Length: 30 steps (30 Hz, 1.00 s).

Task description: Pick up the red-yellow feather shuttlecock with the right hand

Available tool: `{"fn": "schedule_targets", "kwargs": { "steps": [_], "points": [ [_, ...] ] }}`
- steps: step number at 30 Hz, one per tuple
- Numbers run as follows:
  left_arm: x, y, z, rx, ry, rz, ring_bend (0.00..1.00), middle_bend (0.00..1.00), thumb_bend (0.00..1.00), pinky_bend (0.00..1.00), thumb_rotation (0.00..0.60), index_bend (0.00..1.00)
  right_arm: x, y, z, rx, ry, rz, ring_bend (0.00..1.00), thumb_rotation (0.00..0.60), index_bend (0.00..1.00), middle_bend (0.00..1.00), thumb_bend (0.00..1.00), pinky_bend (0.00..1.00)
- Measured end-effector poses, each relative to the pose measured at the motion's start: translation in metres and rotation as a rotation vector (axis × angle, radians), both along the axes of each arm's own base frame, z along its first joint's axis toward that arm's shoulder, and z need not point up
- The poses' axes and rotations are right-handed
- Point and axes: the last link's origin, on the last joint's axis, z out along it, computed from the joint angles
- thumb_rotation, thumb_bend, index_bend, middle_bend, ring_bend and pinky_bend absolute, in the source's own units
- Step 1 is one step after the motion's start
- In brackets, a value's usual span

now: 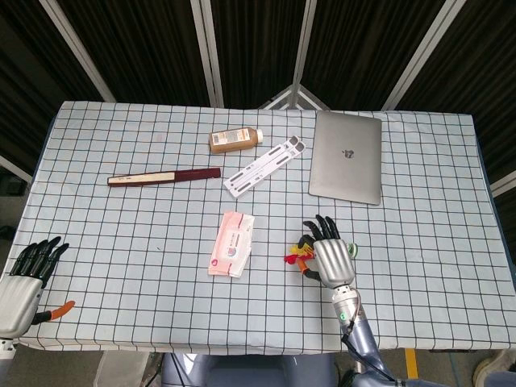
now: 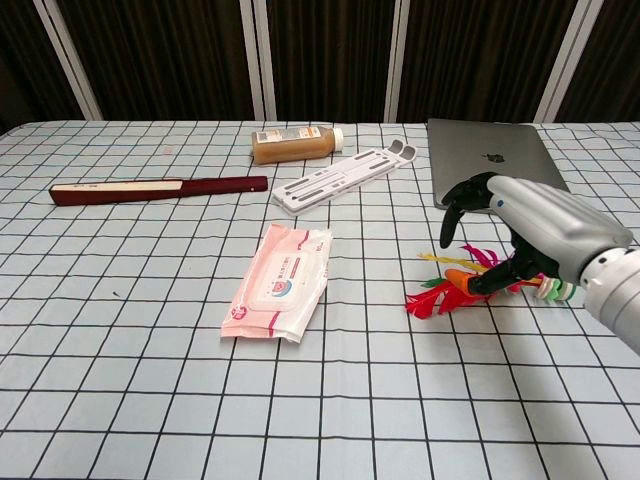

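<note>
The red-yellow feather shuttlecock lies flat on the checked tablecloth, right of centre; its red feathers (image 2: 438, 298) point left and its white-green base (image 2: 556, 290) points right. My right hand (image 2: 522, 228) hovers right over it with its fingers spread and curved downward, the thumb low beside the feathers. Nothing is held. In the head view the right hand (image 1: 329, 256) covers most of the shuttlecock (image 1: 295, 256), leaving only feather tips and the edge of the base showing. My left hand (image 1: 22, 280) is open off the table's front left corner.
A pink wet-wipes pack (image 2: 278, 280) lies left of the shuttlecock. Behind the hand lies a closed grey laptop (image 2: 495, 165). Further back are a white folding stand (image 2: 340, 176), a brown bottle (image 2: 295, 144) and a dark red folded fan (image 2: 160, 188).
</note>
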Motion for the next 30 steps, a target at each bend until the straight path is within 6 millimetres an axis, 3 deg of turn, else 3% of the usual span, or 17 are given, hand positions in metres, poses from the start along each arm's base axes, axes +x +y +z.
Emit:
{"fn": "schedule_targets", "kwargs": {
  "steps": [11, 18, 24, 30],
  "points": [
    [0.0, 0.0, 0.0, -0.005, -0.006, -0.002, 0.0, 0.0, 0.0, 0.0, 0.6, 0.0, 0.0, -0.006, -0.013, 0.002, -0.003, -0.029, 0.0, 0.6, 0.59, 0.24, 0.48, 0.0],
    [0.0, 0.0, 0.0, -0.005, -0.006, -0.001, 0.0, 0.0, 0.0, 0.0, 0.6, 0.0, 0.002, -0.003, -0.013, 0.006, -0.012, -0.02, 0.0, 0.6, 0.6, 0.24, 0.48, 0.0],
    [0.0, 0.0, 0.0, -0.006, 0.001, 0.0, 0.0, 0.0, 0.0, 0.0, 0.6, 0.0, 0.009, -0.003, 0.005, -0.023, -0.029, 0.009, 0.0, 0.6, 0.6, 0.25, 0.48, 0.0],
    [0.0, -0.001, -0.001, -0.004, 0.012, 0.002, 0.0, 0.0, 0.0, 0.0, 0.6, 0.0, 0.011, -0.009, 0.046, -0.092, -0.04, 0.022, 0.0, 0.6, 0.6, 0.25, 0.48, 0.0]
  ]
}}
